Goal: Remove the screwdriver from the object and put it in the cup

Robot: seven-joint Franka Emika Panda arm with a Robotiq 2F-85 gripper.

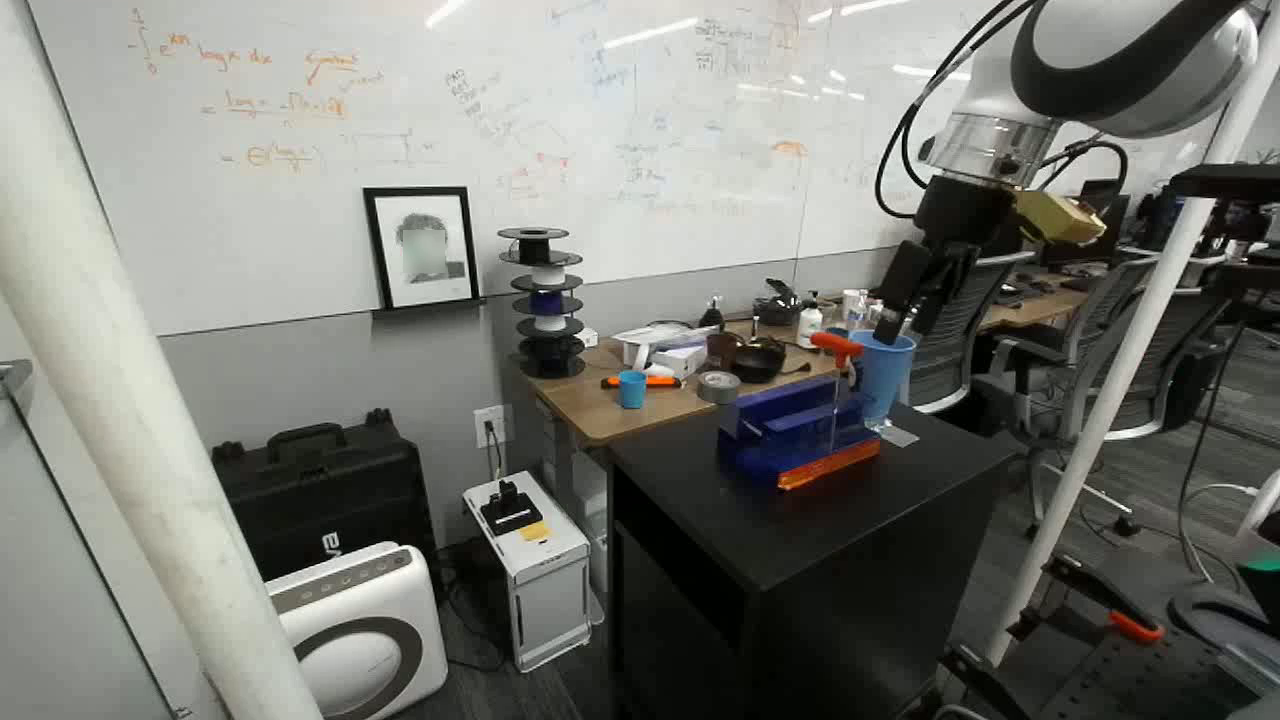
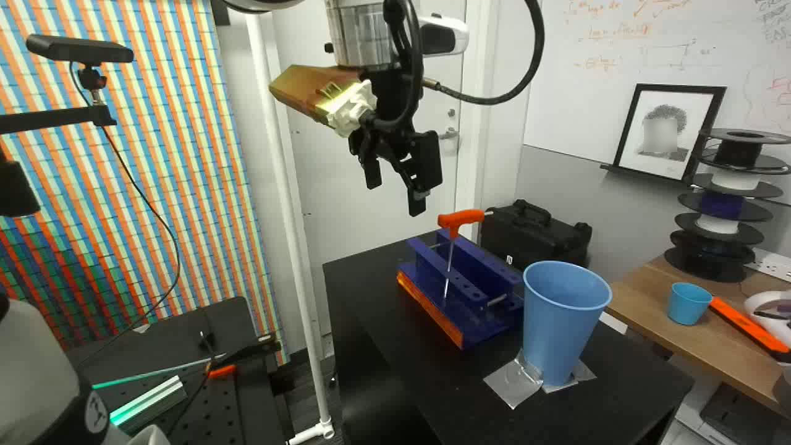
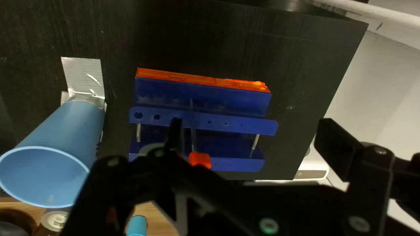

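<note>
In an exterior view, the gripper (image 2: 395, 196) is gaping empty, upper centre. Mid-frame, the block (image 2: 466, 289) is holding the screwdriver (image 2: 455, 226) upright, presumably for grasping; tape (image 2: 514, 381) is likely steadying the lower-right cup (image 2: 559, 334).

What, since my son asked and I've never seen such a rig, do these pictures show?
The machine is a single robot arm with a two-fingered gripper. Two pictures come from cameras outside the robot; the wrist view looks down from the arm itself. On the black tabletop are a dark blue holder with an orange strip and a light blue cup with silver tape at its foot. A red-orange T-handled screwdriver stands in the holder. The gripper is open and holds nothing.
</note>
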